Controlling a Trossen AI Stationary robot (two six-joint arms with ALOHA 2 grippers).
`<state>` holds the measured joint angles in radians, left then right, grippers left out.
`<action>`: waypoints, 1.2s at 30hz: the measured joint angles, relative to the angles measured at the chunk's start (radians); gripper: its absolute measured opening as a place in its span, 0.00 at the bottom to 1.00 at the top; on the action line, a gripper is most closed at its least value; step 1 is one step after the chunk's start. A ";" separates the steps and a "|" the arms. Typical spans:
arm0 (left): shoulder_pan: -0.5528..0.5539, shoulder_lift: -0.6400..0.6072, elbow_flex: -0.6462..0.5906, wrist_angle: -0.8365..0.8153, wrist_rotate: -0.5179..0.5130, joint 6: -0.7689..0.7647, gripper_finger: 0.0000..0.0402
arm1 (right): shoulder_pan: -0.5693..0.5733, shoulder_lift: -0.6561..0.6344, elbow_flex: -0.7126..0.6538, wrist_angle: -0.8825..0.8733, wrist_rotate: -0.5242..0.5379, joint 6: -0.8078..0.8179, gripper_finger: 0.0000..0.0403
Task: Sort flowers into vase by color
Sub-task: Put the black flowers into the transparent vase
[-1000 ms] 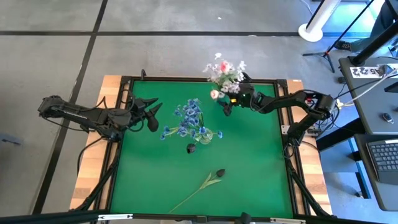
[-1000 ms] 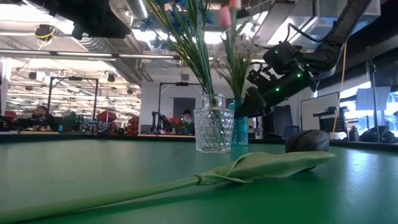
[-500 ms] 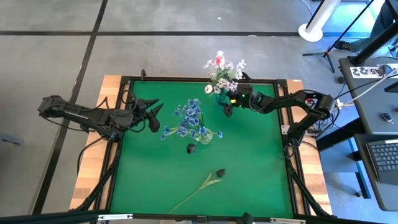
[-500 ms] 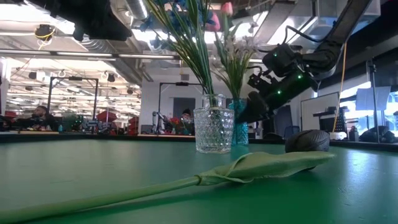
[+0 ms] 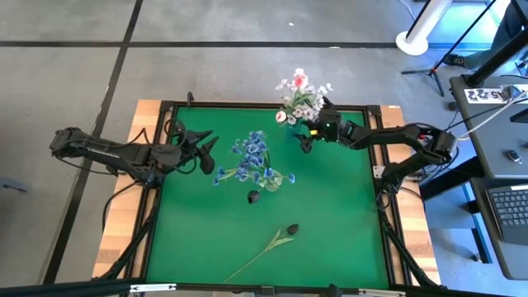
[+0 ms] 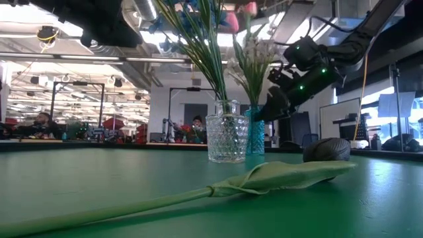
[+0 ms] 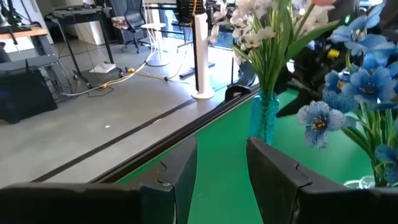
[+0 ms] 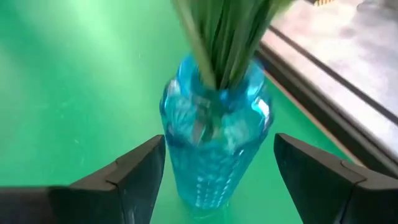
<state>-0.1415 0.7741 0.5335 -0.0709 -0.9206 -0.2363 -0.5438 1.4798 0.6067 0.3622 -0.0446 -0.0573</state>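
A blue glass vase (image 8: 214, 146) stands near the table's far edge and holds white sprays and pink tulips (image 5: 299, 97). My right gripper (image 8: 217, 180) is open, its fingers on either side of the vase's body with a gap on each side; it also shows in the high view (image 5: 307, 142) and low view (image 6: 266, 112). A clear cut-glass vase (image 6: 227, 139) in mid-table holds blue blossoms (image 5: 250, 158). A near-black tulip (image 5: 289, 230) lies flat on its stalk and leaf (image 6: 264, 177) near the table's near edge. My left gripper (image 7: 221, 177) waits open at the table's left (image 5: 206, 150).
A second dark tulip head (image 5: 254, 195) leans out over the green mat from the clear vase. The table has a raised black frame (image 5: 247, 105) around the mat. There is open mat on the right half and near left corner. Room and people lie beyond the far edge.
My right arm has drawn slightly toward the table's right edge, and its gripper has risen a little beside the blue vase. The white and pink bunch in that vase has swung toward the far right. The left arm has kept still.
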 joint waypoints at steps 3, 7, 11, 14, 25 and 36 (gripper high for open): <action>0.000 0.003 0.000 0.001 0.007 -0.001 0.34 | 0.000 -0.028 0.000 -0.002 0.004 0.000 0.74; 0.000 0.006 -0.001 0.002 0.015 -0.001 0.34 | 0.000 -0.053 0.000 -0.018 0.009 0.000 0.74; 0.000 0.006 -0.001 0.003 0.015 -0.001 0.34 | 0.000 -0.069 0.000 -0.045 0.009 -0.001 0.74; 0.000 0.006 -0.001 0.004 0.015 -0.001 0.34 | 0.000 -0.089 0.000 -0.061 0.011 -0.001 0.74; 0.000 0.006 -0.001 0.004 0.017 -0.001 0.34 | 0.000 -0.191 0.000 -0.136 0.077 -0.022 0.74; 0.000 0.006 -0.001 0.004 0.017 -0.001 0.34 | 0.000 -0.271 0.000 -0.210 0.202 -0.035 0.74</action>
<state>-0.1413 0.7799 0.5327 -0.0666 -0.9035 -0.2375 -0.5438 1.2090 0.6067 0.1526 0.1575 -0.0920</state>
